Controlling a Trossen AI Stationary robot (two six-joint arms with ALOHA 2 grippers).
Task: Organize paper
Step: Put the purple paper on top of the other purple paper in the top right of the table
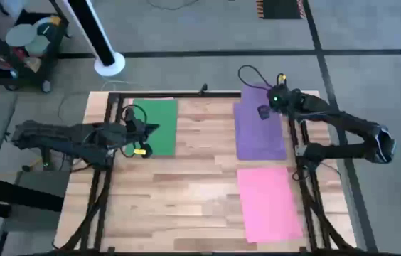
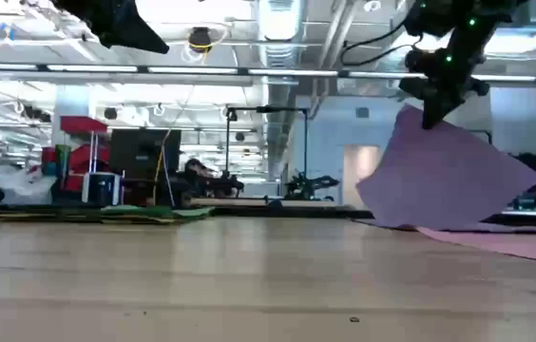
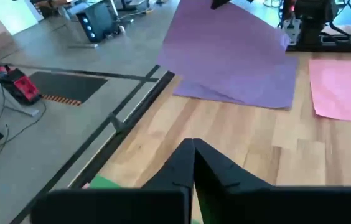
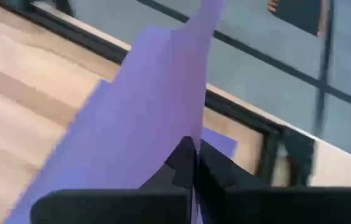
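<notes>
A purple sheet of paper (image 1: pixel 259 131) is at the table's far right, and my right gripper (image 1: pixel 264 112) is shut on it and holds one end up. In the low view the purple sheet (image 2: pixel 444 176) slants down from the gripper (image 2: pixel 430 116) to the table. A pink sheet (image 1: pixel 268 203) lies flat at the near right. A green sheet (image 1: pixel 154 126) lies flat at the far left. My left gripper (image 1: pixel 143 131) hovers shut above the green sheet, and its fingers (image 3: pixel 193 152) hold nothing. My right gripper pinches the purple sheet's raised far part (image 4: pixel 175 124) between its two fingers, coming from above and slanting down. The sheet hangs tilted below the fingers, bowed. Its lower edge (image 2: pixel 406 224) rests on the table.
Bare wood (image 1: pixel 186 192) spans the table's middle and near left. Black frame rails (image 1: pixel 108 107) run along the table's sides and far edge. Beyond the far left corner stand a cart (image 1: pixel 23 43) and a white pole base (image 1: pixel 108 64).
</notes>
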